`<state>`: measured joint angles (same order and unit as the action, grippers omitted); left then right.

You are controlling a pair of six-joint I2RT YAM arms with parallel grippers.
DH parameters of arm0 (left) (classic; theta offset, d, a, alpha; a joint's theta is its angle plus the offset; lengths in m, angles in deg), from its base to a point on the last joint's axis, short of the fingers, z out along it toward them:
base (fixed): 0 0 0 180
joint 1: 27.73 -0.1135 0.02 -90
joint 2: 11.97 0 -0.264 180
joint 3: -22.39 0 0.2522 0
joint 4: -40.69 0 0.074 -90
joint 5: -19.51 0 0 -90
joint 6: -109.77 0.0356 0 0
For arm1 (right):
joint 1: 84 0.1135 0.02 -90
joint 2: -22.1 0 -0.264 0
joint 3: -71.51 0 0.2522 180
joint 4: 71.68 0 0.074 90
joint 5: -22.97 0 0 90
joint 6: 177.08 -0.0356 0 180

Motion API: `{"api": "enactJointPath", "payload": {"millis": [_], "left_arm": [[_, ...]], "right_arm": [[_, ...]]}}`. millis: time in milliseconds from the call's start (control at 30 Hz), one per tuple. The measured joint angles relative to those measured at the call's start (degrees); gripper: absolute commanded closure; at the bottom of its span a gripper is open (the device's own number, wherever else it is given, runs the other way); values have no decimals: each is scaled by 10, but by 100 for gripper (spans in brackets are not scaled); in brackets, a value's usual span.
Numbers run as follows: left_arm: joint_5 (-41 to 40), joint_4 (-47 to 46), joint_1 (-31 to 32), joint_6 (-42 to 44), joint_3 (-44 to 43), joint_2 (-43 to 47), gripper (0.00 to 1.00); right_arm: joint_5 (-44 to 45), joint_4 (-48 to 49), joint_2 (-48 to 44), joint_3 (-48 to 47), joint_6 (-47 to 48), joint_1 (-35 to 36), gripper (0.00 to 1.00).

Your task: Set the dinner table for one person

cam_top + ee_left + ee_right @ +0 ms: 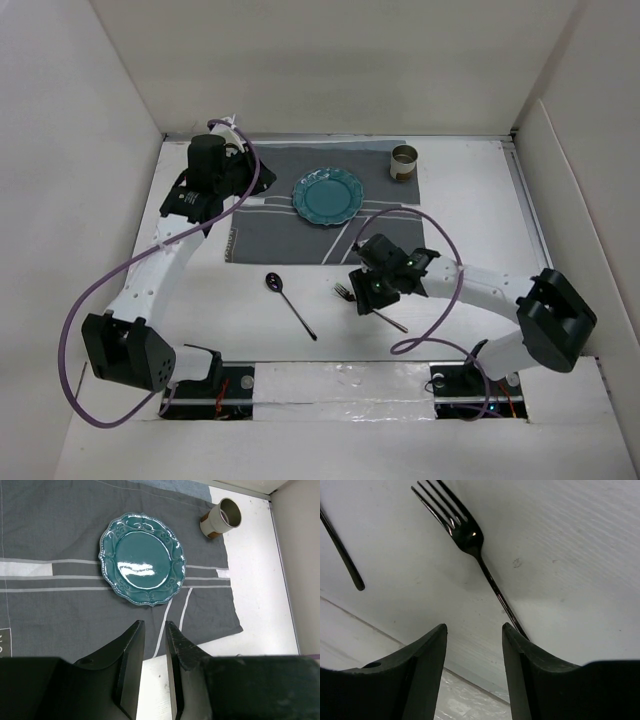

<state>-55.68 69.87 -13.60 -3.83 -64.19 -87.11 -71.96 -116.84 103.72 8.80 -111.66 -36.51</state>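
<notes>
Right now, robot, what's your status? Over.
Left tool slightly open, empty. Right tool open over the fork, lying on the dinner table. Plate and cup on placemat. Nothing in the way.

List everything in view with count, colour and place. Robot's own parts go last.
dinner table: 1, white, under everything
placemat: 1, dark grey with white stripes, far middle of table
plate: 1, teal, on placemat
cup: 1, beige with brown band, placemat's far right corner
spoon: 1, dark, bare table nearer than placemat
fork: 1, dark, right of spoon
cables: 2, purple, one per arm
arms: 2, white and black, near edge
left gripper: 1, black, slightly open, empty, at placemat's edge
right gripper: 1, black, open, empty, above fork
</notes>
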Motion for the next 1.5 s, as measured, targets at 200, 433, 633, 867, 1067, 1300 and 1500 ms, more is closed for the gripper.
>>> {"api": "enactJointPath", "payload": {"millis": [200, 433, 633, 867, 1067, 1300, 1500], "left_arm": [[0, 0, 0, 0, 0, 10, 79], [-5, 1, 0, 0, 0, 38, 79], [-15, 7, 0, 0, 0, 54, 79], [-28, 48, 0, -2, -17, 64, 79], [-28, 83, 0, -23, -59, 85, 82], [-8, 78, 0, -109, -24, 184, 79], [-10, 99, 0, -155, 43, 270, 77]], "right_arm": [[43, -2, 51, -9, 9, 21, 52], [88, -6, 93, -28, 15, 25, 58], [101, 3, 123, -55, 22, 51, 100], [101, -37, 131, -97, 10, 76, 100], [101, -94, 130, -276, 8, 60, 100], [73, -76, 264, -569, -4, -17, 100], [38, -75, 473, -783, -40, -53, 100]]}}
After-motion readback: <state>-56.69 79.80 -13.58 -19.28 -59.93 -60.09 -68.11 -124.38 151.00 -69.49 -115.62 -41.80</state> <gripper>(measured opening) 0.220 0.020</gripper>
